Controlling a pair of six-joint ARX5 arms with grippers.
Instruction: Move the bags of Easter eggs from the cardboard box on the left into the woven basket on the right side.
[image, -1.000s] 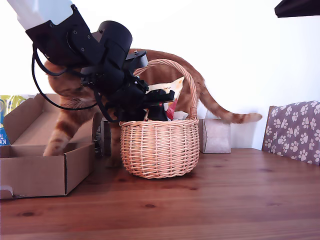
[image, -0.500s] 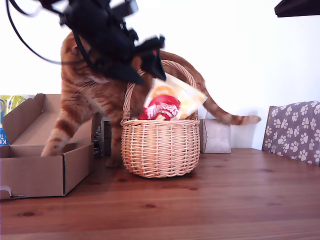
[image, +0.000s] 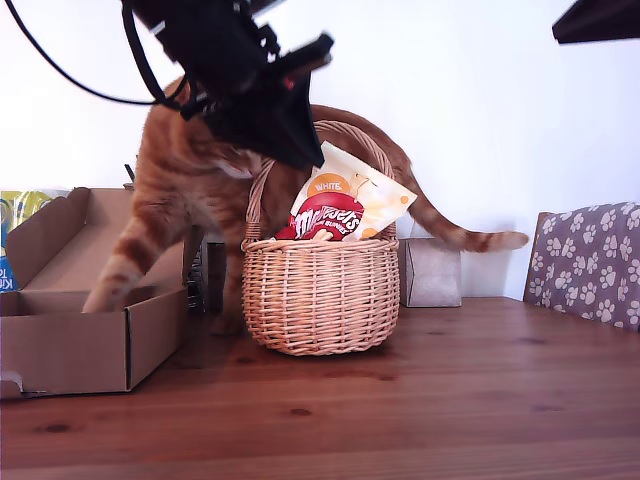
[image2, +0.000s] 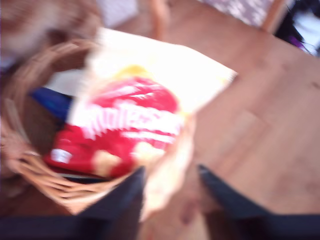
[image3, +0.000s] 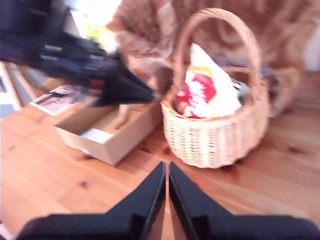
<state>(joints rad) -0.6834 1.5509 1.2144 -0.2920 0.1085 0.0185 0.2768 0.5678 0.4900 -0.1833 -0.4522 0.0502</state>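
A plain white wall backs a dark wooden table (image: 430, 400), where an orange cat (image: 185, 190) stands with one paw in the cardboard box (image: 95, 335) at the exterior view's left, its body just behind the woven basket (image: 320, 295). The cream-and-orange bag (image: 345, 205) stands propped in the basket, its upper half leaning out over the rim toward the exterior view's right; a dark blue bag (image2: 50, 102) lies deeper inside, under it. My first gripper (image2: 170, 182) hangs above the basket with its jaws apart and nothing between them, so the bag is let go. My second gripper (image3: 166, 175) waits low over the table, away from the basket, with its jaws pressed together and empty. The box looks nearly bare from here, apart from a pale scrap in one corner, though the second wrist view is too blurred to say what it is. The main risk is the cat: a nudge of its flank or tail could tip the tall bag out, or shove the light basket. Reaching back into the box could also bump the paw resting there, so any return should be slow and high.
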